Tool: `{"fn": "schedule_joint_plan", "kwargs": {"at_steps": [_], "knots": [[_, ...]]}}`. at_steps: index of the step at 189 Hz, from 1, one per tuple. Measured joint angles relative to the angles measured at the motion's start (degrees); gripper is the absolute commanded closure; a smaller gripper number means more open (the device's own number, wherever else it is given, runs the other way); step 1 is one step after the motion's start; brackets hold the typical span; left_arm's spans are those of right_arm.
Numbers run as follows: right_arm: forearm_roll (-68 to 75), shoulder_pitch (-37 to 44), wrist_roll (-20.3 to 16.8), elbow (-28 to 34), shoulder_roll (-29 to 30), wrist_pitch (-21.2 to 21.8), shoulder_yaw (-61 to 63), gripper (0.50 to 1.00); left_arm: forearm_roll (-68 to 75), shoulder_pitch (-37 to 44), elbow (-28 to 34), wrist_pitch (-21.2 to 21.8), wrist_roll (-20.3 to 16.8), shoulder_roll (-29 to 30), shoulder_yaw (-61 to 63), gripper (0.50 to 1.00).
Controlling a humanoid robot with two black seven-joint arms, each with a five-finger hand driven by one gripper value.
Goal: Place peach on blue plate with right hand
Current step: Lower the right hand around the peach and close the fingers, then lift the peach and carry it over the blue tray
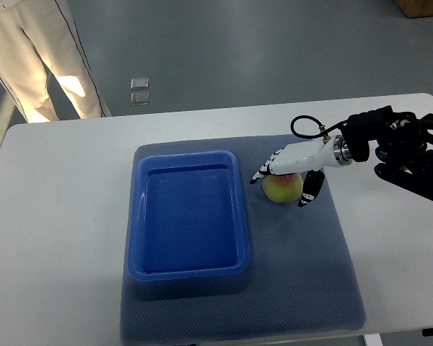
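A yellow-green peach with a pink blush (281, 189) lies on the grey-blue mat just right of the blue plate (189, 267), a deep rectangular blue tray with nothing in it. My right hand (287, 175) comes in from the right edge and sits over the peach. Its fingers (265, 170) reach over the peach's top and far-left side, and the thumb (309, 190) hangs down at its right side. The fingers are spread around the peach, which rests on the mat. The left arm does not show.
A grey-blue mat (310, 274) covers the middle of the white table (58, 216). A person in light trousers (36, 58) stands beyond the table's far left corner. A brown box corner (422, 7) shows at the top right.
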Motion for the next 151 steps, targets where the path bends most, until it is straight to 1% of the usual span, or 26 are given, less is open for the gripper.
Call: {"fn": "schedule_joint_plan", "kwargs": {"at_steps": [7, 16, 26, 35, 46, 53, 61, 65, 68, 74, 83, 129, 151], "knots": [[0.0, -0.2, -0.5, -0.2, 0.0, -0.4, 0.0, 0.599, 0.0, 0.0, 0.0, 0.0, 0.0, 0.0, 0.0, 0.5], [0.0, -0.5, -1.1, -0.6, 0.0, -0.9, 0.1, 0.628, 0.0, 0.0, 0.0, 0.0, 0.0, 0.0, 0.0, 0.5], [0.0, -0.6, -1.4, -0.8, 0.0, -1.3, 0.2, 0.634, 0.0, 0.0, 0.0, 0.0, 0.0, 0.0, 0.0, 0.5], [0.0, -0.7, -1.5, -0.9, 0.0, -1.4, 0.2, 0.662, 0.0, 0.0, 0.0, 0.0, 0.0, 0.0, 0.0, 0.5], [0.1, -0.7, -1.6, -1.1, 0.0, -1.5, 0.2, 0.677, 0.0, 0.0, 0.0, 0.0, 0.0, 0.0, 0.0, 0.5], [0.1, -0.7, -1.6, -1.1, 0.0, -1.5, 0.2, 0.701, 0.0, 0.0, 0.0, 0.0, 0.0, 0.0, 0.0, 0.5], [0.1, -0.8, -1.6, -1.1, 0.0, -1.5, 0.2, 0.705, 0.0, 0.0, 0.0, 0.0, 0.0, 0.0, 0.0, 0.5], [0.1, -0.9, -1.6, -1.1, 0.0, -1.4, 0.2, 0.718, 0.0, 0.0, 0.0, 0.0, 0.0, 0.0, 0.0, 0.5], [0.1, -0.9, -1.6, -1.1, 0.0, -1.4, 0.2, 0.74, 0.0, 0.0, 0.0, 0.0, 0.0, 0.0, 0.0, 0.5], [0.1, -1.0, -1.6, -1.1, 0.0, -1.3, 0.2, 0.756, 0.0, 0.0, 0.0, 0.0, 0.0, 0.0, 0.0, 0.5], [0.1, -1.0, -1.6, -1.1, 0.1, -1.2, 0.2, 0.765, 0.0, 0.0, 0.0, 0.0, 0.0, 0.0, 0.0, 0.5], [0.4, -0.7, -1.5, -1.1, 0.0, -0.8, 0.4, 0.758, 0.0, 0.0, 0.0, 0.0, 0.0, 0.0, 0.0, 0.5], [0.5, 1.0, -1.2, -1.1, -0.2, -0.7, 0.7, 0.756, 0.0, 0.0, 0.0, 0.0, 0.0, 0.0, 0.0, 0.5]]}}
